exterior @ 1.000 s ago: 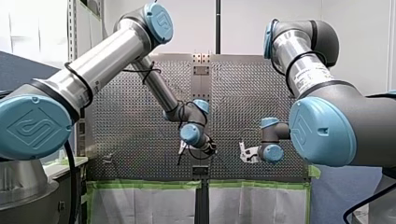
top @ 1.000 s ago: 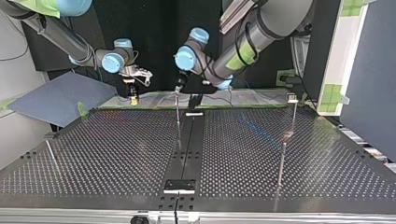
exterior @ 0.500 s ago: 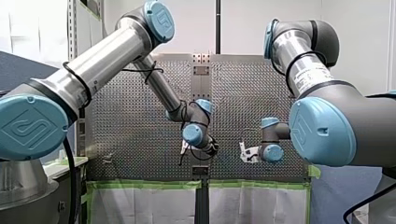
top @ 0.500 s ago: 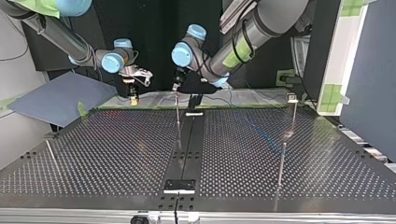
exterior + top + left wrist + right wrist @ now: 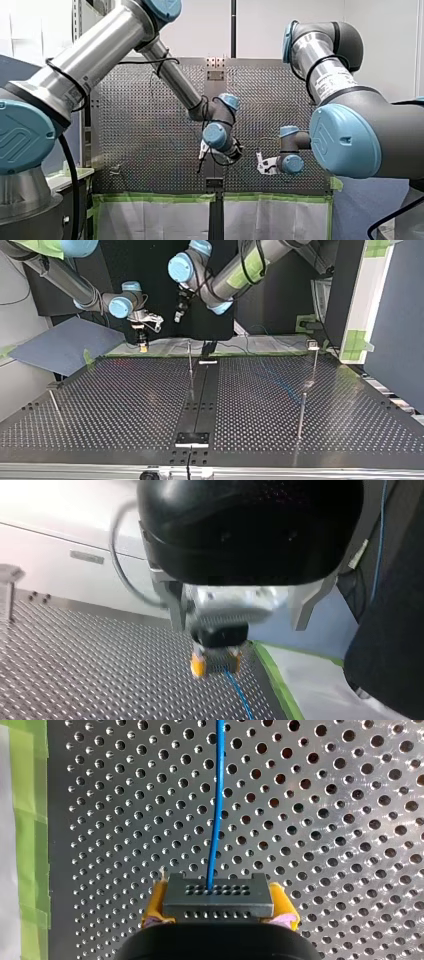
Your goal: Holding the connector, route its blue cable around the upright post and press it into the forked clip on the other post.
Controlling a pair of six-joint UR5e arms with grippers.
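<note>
Going by the top view, left to right. My right gripper [image 5: 143, 345] hangs at the left, near the far edge of the table [image 5: 125, 405], and it's clamped on the connector [image 5: 218, 896]. The right wrist view shows that best: the grey connector is squeezed between the yellow pads [image 5: 156, 904]. The blue cable [image 5: 215, 810] comes out of the connector's face and runs straight ahead over the holes, with green tape [image 5: 27, 820] off to one side.

Next over is my left gripper [image 5: 177, 316], higher up and well clear of the table. Its metal fingers [image 5: 174, 607] are spread wide with nothing in them. The left wrist view looks right between them at the other gripper holding the connector, cable trailing off it.

Just right of that and lower, the post [image 5: 190, 360] stands upright near the middle of the far edge, touched by neither gripper.

Way over at the right is the clip post [image 5: 314, 362] with the clip [image 5: 313, 345] on top, well apart from both grippers. I can't make out the cable over there, it's too faint.
</note>
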